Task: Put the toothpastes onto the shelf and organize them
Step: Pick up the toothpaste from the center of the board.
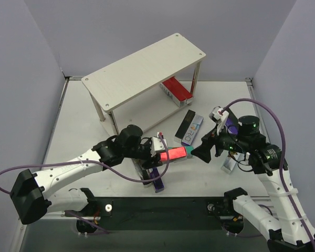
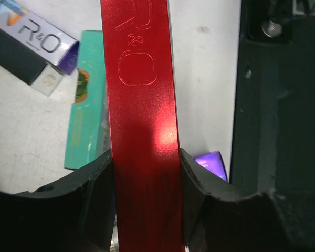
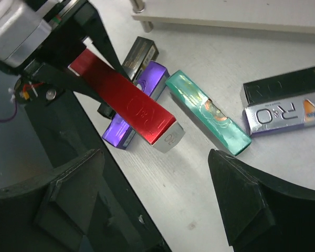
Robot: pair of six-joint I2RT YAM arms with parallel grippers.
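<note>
- progress looks early to me: on the shelf [image 1: 144, 71] you have only red cartons [image 1: 177, 89], on the lower tier at its right end; the top board shows nothing.
- left to do, as far as the views show: a black carton [image 1: 185, 124] and a silver carton [image 1: 194, 131] lie side by side on the table [image 1: 79, 131] in front of the shelf. a teal carton [image 3: 207, 113] lies near them. a purple carton [image 3: 134, 113], with another dark one beside it, lies under the left arm.
- your left gripper [image 2: 147, 199] is clamped on a red carton [image 2: 142, 94], one pad on each long side. it holds the carton lifted above the table, free end towards the right arm.
- your right gripper [image 3: 157, 205] stands wide apart, holding and touching nothing, with that red carton's white end just ahead of the gap.
- more cartons may sit near the right arm; they're too hidden to count.
</note>
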